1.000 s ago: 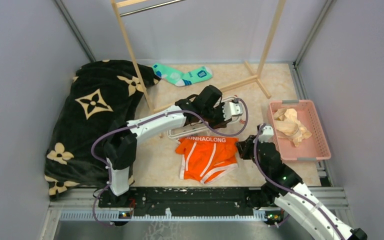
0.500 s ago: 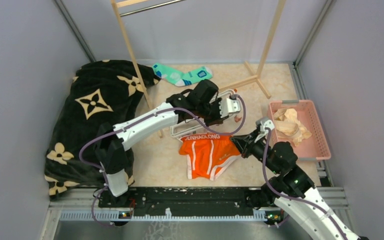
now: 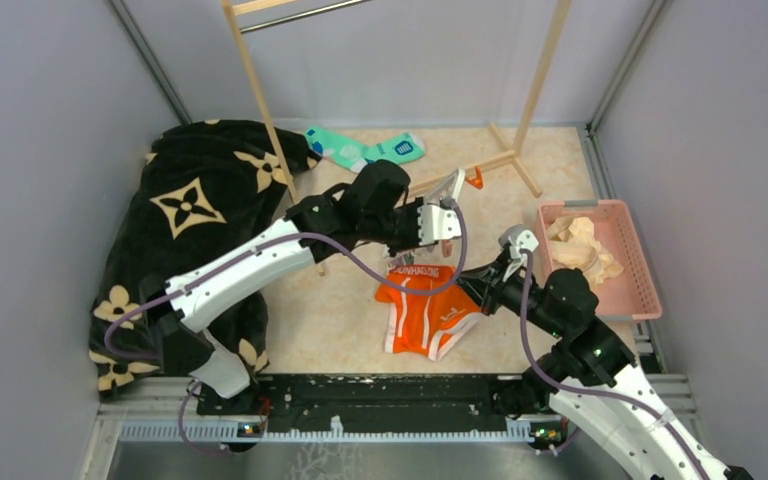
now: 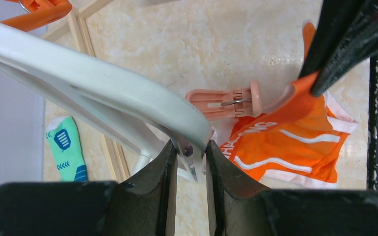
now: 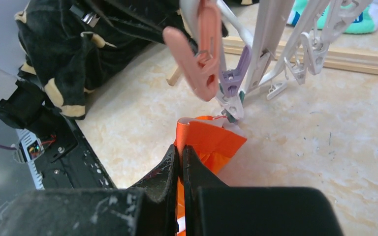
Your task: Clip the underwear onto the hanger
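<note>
Orange underwear [image 3: 428,312] is seen over the beige marbled surface [image 3: 340,320] between the two arms. Long axis runs far-to-near, with the waistband toward the far side and the leg openings toward the near edge. The whole waistband is lifted off the surface; the rest hangs below it. White hanger [image 3: 449,190] is held tilted, just above and beyond the waistband. A peach clip [image 5: 199,54] and a purple clip [image 5: 236,76] dangle from it, close over the raised fold.

Surface is walled in grey. A wooden rack [image 3: 260,90] stands at the back, with a teal sock [image 3: 365,150] lying by its foot. A black patterned blanket [image 3: 190,220] is heaped on the left. A pink basket [image 3: 605,298] holding beige cloth [image 3: 580,250] sits on the right.

Left gripper [image 4: 189,152]: jaws narrowly parted, clamped on the hanger's frame edge. Right gripper [image 5: 181,155]: jaws clenched tight on the orange waistband fold.
</note>
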{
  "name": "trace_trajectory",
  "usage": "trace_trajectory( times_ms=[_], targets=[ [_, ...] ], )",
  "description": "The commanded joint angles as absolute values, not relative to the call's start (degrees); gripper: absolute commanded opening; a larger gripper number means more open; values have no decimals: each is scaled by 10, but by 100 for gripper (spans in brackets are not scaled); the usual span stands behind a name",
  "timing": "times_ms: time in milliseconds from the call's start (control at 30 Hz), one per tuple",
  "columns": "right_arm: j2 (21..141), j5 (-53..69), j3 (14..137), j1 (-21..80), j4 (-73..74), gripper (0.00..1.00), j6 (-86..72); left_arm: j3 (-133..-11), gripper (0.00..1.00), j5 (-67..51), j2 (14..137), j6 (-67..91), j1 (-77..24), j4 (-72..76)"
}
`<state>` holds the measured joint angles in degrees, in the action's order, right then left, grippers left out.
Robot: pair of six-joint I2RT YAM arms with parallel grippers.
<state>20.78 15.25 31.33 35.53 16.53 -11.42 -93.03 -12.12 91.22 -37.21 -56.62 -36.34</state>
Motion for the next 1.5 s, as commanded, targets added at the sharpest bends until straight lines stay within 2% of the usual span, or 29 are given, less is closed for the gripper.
trace_trajectory(
  times_ms=[0, 467, 700, 833, 1033, 1233, 1300, 1467],
  targets=[
    [223, 154, 361, 359, 177, 0, -93, -895, 0, -91, 886, -407, -575, -337],
    [205, 181, 340, 360, 199, 0, -110, -941, 0, -132, 1010, -401, -576, -336],
    [219, 8, 361, 359, 280, 0, -138, -930, 0, -131, 1042, -402, -575, -324],
    [272, -2, 359, 359, 288, 0, -190, -916, 0, -108, 1052, -396, -574, -309],
    [295, -49, 279, 359, 228, 0, -313, -903, 0, -106, 1069, -394, -570, -292],
    [305, -128, 212, 359, 189, 1, -343, -915, 0, -114, 1093, -396, -570, -287],
    [304, -141, 192, 360, 165, 4, -342, -918, 0, -118, 1101, -396, -571, -287],
    [284, -147, 160, 358, 119, 26, -333, -926, 0, -118, 1116, -397, -570, -291]
  ],
)
